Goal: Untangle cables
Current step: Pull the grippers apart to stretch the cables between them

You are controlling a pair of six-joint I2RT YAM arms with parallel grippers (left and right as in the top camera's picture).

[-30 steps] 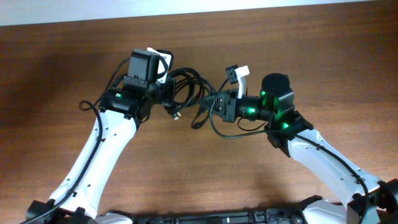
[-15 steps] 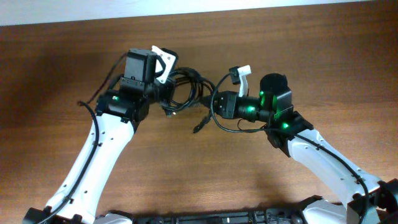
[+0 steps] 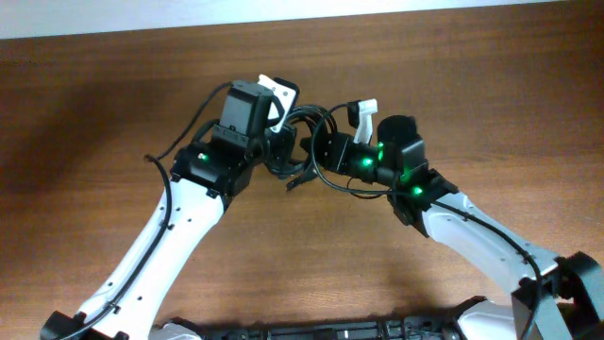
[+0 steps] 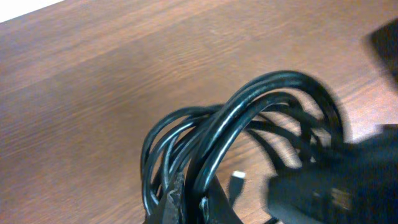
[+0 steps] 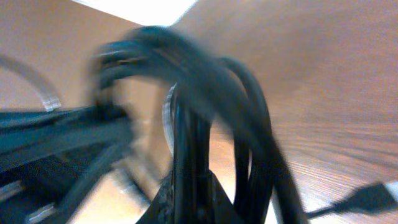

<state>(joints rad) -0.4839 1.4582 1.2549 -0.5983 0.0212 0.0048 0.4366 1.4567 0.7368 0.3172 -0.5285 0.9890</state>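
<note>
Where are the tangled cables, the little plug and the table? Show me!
cables (image 4: 227, 121): left wrist view, on the rising side of the looped bundle.
plug (image 5: 367, 198): right wrist view, on its dark body.
table (image 3: 142, 85): overhead view, on bare wood.

A brown wood-grain table (image 3: 491, 113) meets a pale strip (image 3: 189, 11) along its far edge.

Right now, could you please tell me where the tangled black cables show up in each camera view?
Overhead: the cables sit at top centre.
Left wrist: their loops arch from bottom centre toward the right edge.
Right wrist: blurred, they fill the centre, rising from the bottom edge.
Shared landmark: the brown wooden table lies behind them in every view.
</note>
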